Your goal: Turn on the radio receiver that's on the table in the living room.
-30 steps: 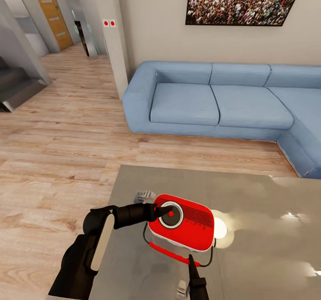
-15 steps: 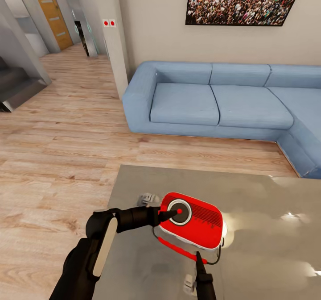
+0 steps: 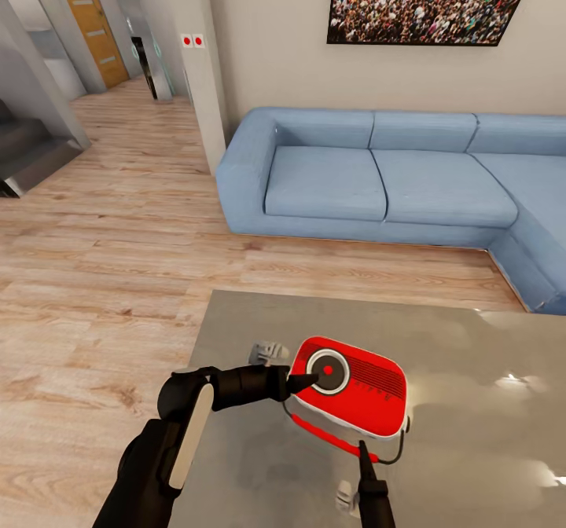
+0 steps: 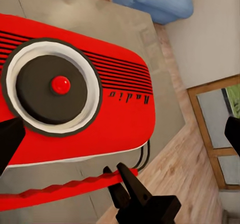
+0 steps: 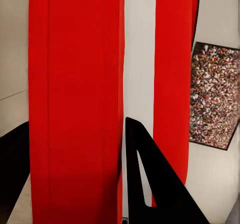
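Two hands are seen at the radio receiver [image 3: 350, 386], which lies face-up in the lower middle of the head view, on the near left part of the grey worktop [image 3: 472, 339]. The left hand [image 3: 303, 383] is reached in from the lower left, and its dark tip is placed at the white-ringed dial [image 3: 327, 370], beside the red centre button [image 3: 326, 369]. How far this hand is spread cannot be told from the head view; in the left wrist view its fingers [image 4: 10, 139] are seen far apart at the frame edges, so it is held wide. The right hand [image 3: 366, 459] is raised from the bottom edge of the head view, with its tip at the red grip [image 3: 330, 439] of the wire handle. In the right wrist view the red grip [image 5: 75, 104] is seen between the two dark fingers [image 5: 150, 179], which are kept narrow around it. A blue sofa [image 3: 377, 174] is set beyond the worktop, and a framed crowd picture [image 3: 428, 1] is hung on the wall at the upper right.
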Available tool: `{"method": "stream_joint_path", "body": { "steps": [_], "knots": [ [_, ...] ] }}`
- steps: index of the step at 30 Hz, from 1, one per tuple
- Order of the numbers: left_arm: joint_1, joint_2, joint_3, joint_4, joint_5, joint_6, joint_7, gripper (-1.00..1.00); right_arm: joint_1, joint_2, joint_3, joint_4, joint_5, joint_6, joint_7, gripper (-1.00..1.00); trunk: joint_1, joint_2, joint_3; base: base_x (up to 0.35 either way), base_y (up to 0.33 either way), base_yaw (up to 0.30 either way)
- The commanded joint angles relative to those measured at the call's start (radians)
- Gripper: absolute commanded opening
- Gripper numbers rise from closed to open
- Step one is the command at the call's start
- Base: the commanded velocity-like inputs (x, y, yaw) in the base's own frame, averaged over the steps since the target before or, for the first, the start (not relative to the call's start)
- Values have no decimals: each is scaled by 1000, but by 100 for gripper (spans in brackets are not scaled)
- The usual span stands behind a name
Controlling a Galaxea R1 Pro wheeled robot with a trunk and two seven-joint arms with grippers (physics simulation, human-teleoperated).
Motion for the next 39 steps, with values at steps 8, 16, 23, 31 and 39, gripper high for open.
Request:
{"method": "stream_joint_path", "body": {
  "steps": [8, 16, 23, 31, 39],
  "knots": [
    [0, 0, -1, 0, 1, 2, 0, 100, 0, -21, 1, -25, 5, 30, -14, -100, 0, 0, 0, 0, 0, 0],
    [-2, 0, -1, 0, 1, 4, 0, 100, 0, -25, 2, -40, 5, 53, -14, -100, 0, 0, 0, 0, 0, 0],
    [-4, 0, -1, -1, 2, 5, 0, 100, 0, -25, 2, -46, 5, 209, -15, -100, 0, 0, 0, 0, 0, 0],
    [-5, 0, -1, -3, 2, 5, 0, -100, 0, -25, 5, -60, 5, 210, -16, -100, 0, 0, 0, 0, 0, 0],
    [-23, 0, 0, -5, 5, 8, 0, -100, 0, -25, 8, -61, 7, 217, -18, -100, 0, 0, 0, 0, 0, 0]
  ]
}}
